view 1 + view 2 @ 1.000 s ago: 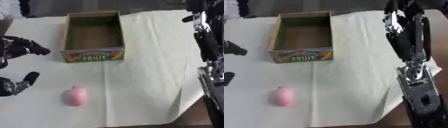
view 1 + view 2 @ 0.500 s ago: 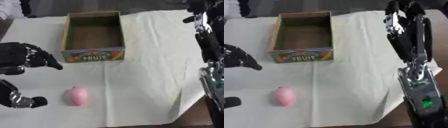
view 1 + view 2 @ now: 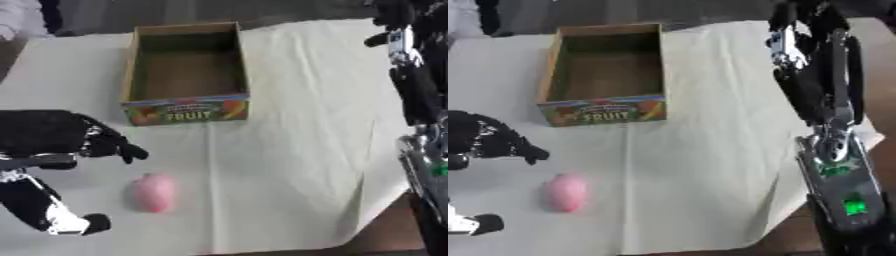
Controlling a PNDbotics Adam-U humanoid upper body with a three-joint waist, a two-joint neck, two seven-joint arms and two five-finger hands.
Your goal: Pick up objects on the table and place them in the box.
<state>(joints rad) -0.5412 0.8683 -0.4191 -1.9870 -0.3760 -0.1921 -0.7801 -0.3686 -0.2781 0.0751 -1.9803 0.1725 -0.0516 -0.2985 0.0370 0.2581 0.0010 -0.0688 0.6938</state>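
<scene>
A pink object (image 3: 154,192), round, lay on the pale cloth (image 3: 297,130) near the front left of the table, well apart from the box (image 3: 186,72). The box, open and marked FRUIT on its near wall, stood farther back with nothing visible inside. The left hand (image 3: 83,139) hung at the left edge, just left of the pink object and not touching it, its fingers spread and released, holding nothing. The right hand (image 3: 791,37) was raised at the far right; whether it was clenched could not be told.
</scene>
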